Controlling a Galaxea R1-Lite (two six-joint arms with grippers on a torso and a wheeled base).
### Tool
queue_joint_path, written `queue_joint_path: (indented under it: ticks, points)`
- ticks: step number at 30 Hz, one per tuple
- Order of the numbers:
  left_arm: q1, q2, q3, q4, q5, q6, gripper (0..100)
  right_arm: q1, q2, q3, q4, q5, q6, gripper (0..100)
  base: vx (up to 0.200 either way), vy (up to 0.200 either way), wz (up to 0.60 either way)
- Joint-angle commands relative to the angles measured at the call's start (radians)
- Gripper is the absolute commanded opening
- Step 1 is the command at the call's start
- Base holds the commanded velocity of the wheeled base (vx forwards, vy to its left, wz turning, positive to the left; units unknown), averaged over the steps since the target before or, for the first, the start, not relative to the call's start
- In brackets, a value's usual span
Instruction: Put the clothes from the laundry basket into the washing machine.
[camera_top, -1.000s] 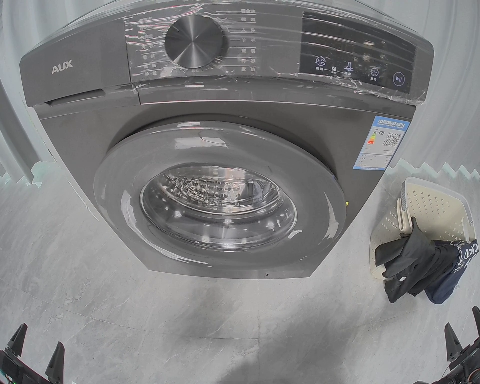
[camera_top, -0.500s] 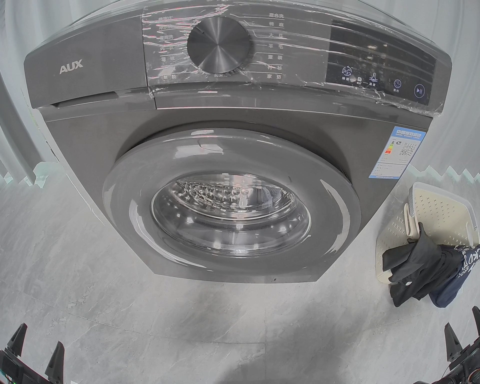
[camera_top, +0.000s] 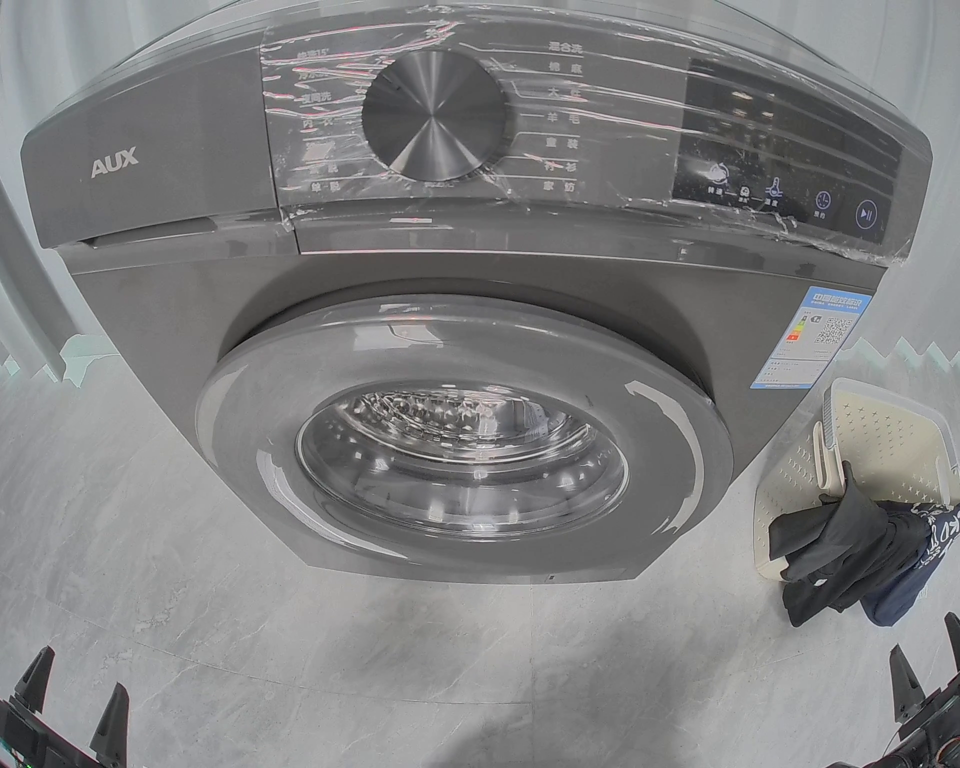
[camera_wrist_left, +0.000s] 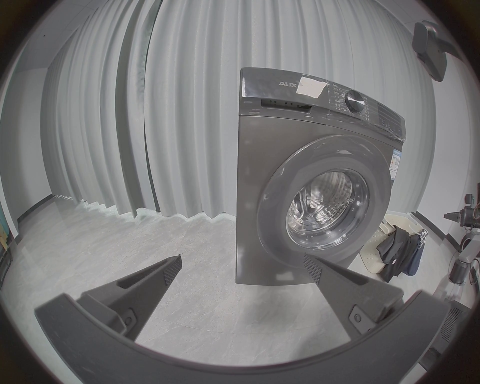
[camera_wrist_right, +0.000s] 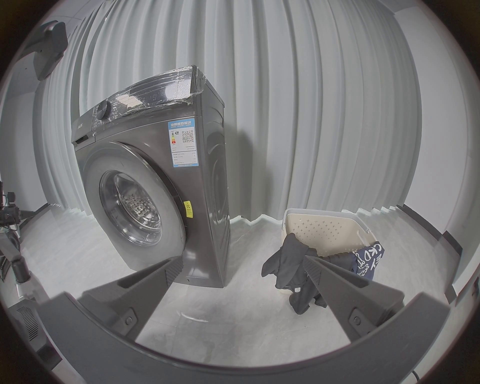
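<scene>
Head camera nearer, things unmoved: washing machine (camera_top: 470, 290), door (camera_top: 462, 440) shut, on grey tiled floor (camera_top: 300, 620) before pleated curtain (camera_wrist_right: 325, 100); laundry basket (camera_top: 890, 440) by its right front corner, dark clothes (camera_top: 845, 545) over rim; left gripper (camera_wrist_left: 241, 260), right gripper (camera_wrist_right: 241, 260), jaws apart.

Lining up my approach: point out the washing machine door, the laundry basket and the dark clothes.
washing machine door (camera_top: 462, 460), head view, centre of its glass window.
laundry basket (camera_top: 890, 445), head view, perforated cream wall.
dark clothes (camera_top: 845, 545), head view, black garment draped over the basket's rim.
</scene>
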Motion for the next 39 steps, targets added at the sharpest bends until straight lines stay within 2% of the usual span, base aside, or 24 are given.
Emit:
queue_joint_path:
  ticks: [1, 6, 10, 13, 15, 16, 21, 25, 28, 30, 32, 34, 36, 37, 38, 39]
  points:
    - [0.0, -0.007, 0.015, 0.0, -0.001, -0.001, 100, 0.0, -0.012, 0.018, 0.0, -0.002, 0.005, 100, 0.0, 0.0, 0.0]
    - [0.0, -0.007, 0.015, 0.0, 0.001, -0.001, 100, -0.002, -0.01, 0.018, -0.002, -0.028, 0.023, 100, 0.0, 0.0, 0.0]
    - [-0.002, -0.007, 0.015, 0.0, -0.001, -0.001, 100, -0.003, -0.012, 0.01, -0.023, -0.028, 0.022, 100, 0.0, 0.0, 0.0]
    - [-0.002, -0.007, 0.015, 0.0, 0.001, -0.001, 100, -0.006, -0.006, -0.096, -0.065, -0.037, 0.02, 100, 0.0, 0.0, 0.0]
    - [0.0, -0.007, 0.015, 0.0, -0.001, 0.0, 100, -0.012, 0.037, -0.159, -0.059, -0.02, 0.017, 100, 0.0, 0.0, 0.0]
    - [0.0, -0.007, 0.015, 0.0, -0.001, 0.0, 100, -0.008, 0.066, -0.168, -0.054, 0.0, 0.017, 100, 0.0, 0.0, 0.0]
    - [0.0, -0.007, 0.015, 0.0, -0.001, 0.0, 100, 0.005, 0.292, -0.143, -0.023, 0.162, 0.019, 100, 0.0, 0.0, 0.0]
    - [0.0, -0.007, 0.015, 0.0, -0.001, -0.001, 100, 0.005, 0.477, -0.151, -0.029, 0.248, -0.017, 100, 0.0, 0.0, 0.0]
    - [0.0, -0.007, 0.015, 0.0, -0.001, -0.001, 100, 0.009, 0.597, -0.157, -0.075, 0.285, -0.069, 100, 0.0, 0.0, 0.0]
    - [0.0, -0.007, 0.015, 0.0, -0.001, -0.001, 100, 0.026, 0.651, -0.165, -0.115, 0.3, -0.072, 100, 0.0, 0.0, 0.0]
    - [0.0, -0.007, 0.015, 0.0, -0.001, -0.001, 100, 0.094, 0.717, -0.177, -0.175, 0.316, -0.061, 100, 0.0, 0.0, 0.0]
    - [-0.002, -0.007, 0.015, 0.0, -0.001, 0.0, 100, 0.192, 0.772, -0.2, -0.227, 0.313, -0.014, 100, 0.0, 0.0, 0.0]
    - [-0.002, -0.007, 0.015, 0.0, -0.001, 0.0, 100, 0.262, 0.829, -0.22, -0.267, 0.296, 0.039, 100, 0.0, 0.0, 0.0]
    - [-0.002, -0.007, 0.015, 0.0, -0.001, 0.0, 100, 0.262, 0.829, -0.22, -0.267, 0.296, 0.039, 100, 0.0, 0.0, 0.0]
    - [0.0, -0.007, 0.015, 0.0, -0.001, 0.0, 100, 0.308, 0.89, -0.243, -0.318, 0.248, 0.065, 100, 0.0, 0.0, 0.0]
    - [0.0, -0.007, 0.015, 0.0, -0.001, 0.0, 100, 0.314, 0.904, -0.248, -0.329, 0.239, 0.068, 100, 0.0, 0.0, 0.0]
